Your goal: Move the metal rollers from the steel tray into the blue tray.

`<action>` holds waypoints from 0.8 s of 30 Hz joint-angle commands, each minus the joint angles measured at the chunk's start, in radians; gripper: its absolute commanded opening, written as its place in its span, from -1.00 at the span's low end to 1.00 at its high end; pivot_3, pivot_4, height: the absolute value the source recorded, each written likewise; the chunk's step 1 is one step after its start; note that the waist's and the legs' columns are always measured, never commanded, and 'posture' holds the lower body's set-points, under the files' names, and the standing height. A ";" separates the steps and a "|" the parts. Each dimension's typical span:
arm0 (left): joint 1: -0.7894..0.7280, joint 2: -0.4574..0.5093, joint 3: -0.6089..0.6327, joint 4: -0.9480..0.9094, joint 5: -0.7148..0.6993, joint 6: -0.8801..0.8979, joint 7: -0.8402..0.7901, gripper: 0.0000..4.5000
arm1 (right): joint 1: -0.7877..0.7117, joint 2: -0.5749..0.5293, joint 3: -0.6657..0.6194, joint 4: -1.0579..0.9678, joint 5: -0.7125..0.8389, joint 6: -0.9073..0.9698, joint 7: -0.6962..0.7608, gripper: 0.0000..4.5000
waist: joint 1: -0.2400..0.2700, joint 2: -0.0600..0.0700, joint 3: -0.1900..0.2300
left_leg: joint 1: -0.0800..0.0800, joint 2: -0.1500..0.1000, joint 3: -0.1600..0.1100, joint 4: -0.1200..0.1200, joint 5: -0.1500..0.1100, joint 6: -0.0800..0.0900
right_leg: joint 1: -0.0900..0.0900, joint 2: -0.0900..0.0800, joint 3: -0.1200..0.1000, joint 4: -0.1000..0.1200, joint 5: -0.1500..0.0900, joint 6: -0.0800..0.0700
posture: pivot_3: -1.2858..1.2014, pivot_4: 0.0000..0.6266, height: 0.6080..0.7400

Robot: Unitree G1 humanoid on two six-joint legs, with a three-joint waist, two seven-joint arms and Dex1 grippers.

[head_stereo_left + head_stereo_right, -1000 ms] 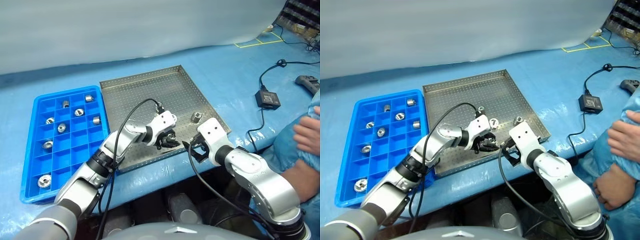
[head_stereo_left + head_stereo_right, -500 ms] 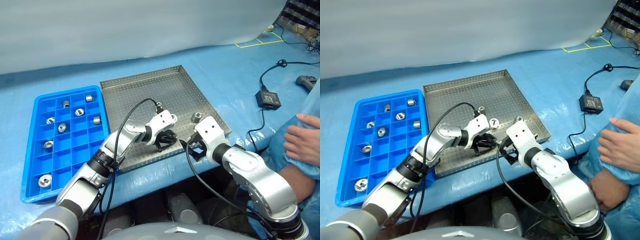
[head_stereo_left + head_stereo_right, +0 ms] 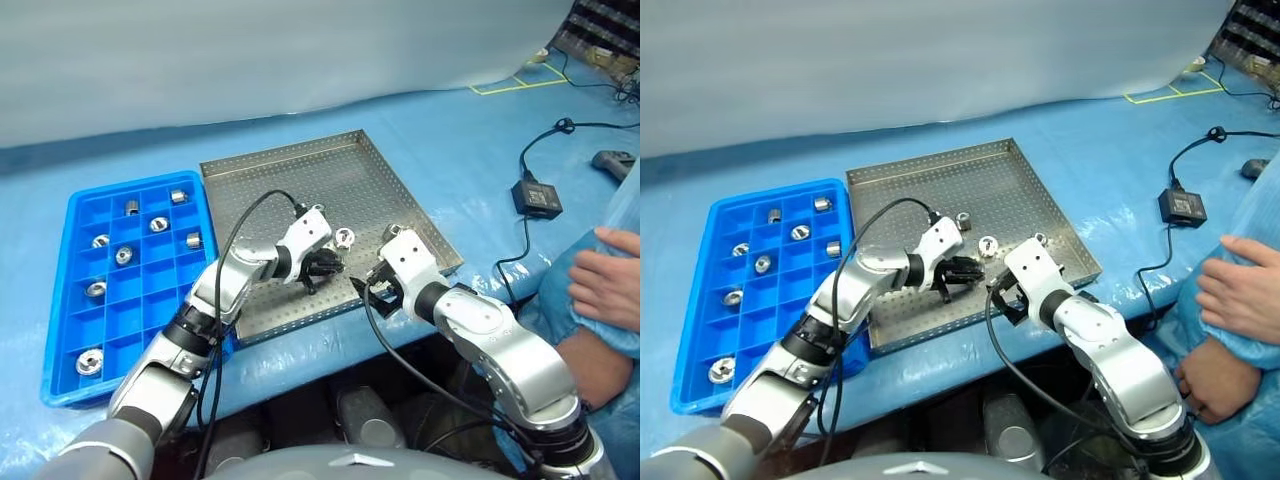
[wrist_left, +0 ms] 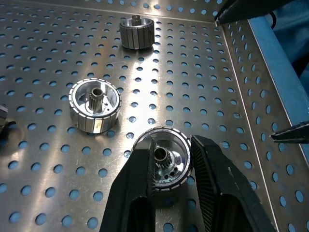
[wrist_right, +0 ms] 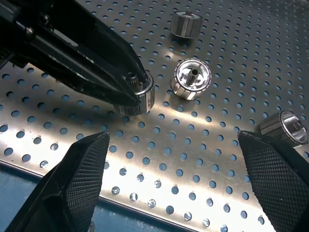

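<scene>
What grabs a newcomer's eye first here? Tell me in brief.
The left claw, shut on a metal roller over the steel tray. Beside it the right claw stands open above the tray's near edge. To the robot's left, the blue tray already holds several rollers.

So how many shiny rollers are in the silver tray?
4. One roller is pinched in the left tool, two loose rollers lie just beyond it, and a fourth roller lies by the right tool. The arms may hide more.
</scene>
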 commanded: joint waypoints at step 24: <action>0.568 0.113 0.645 -0.883 -0.065 0.561 0.403 -0.60 | -0.157 0.100 0.038 0.206 0.198 -0.236 0.270 1.00 | 0.229 -0.002 0.001 | 0.001 0.000 0.000 0.003 0.000 0.000 | 0.002 -0.002 -0.003 0.000 -0.003 -0.007 | 0.10 -0.52 1.00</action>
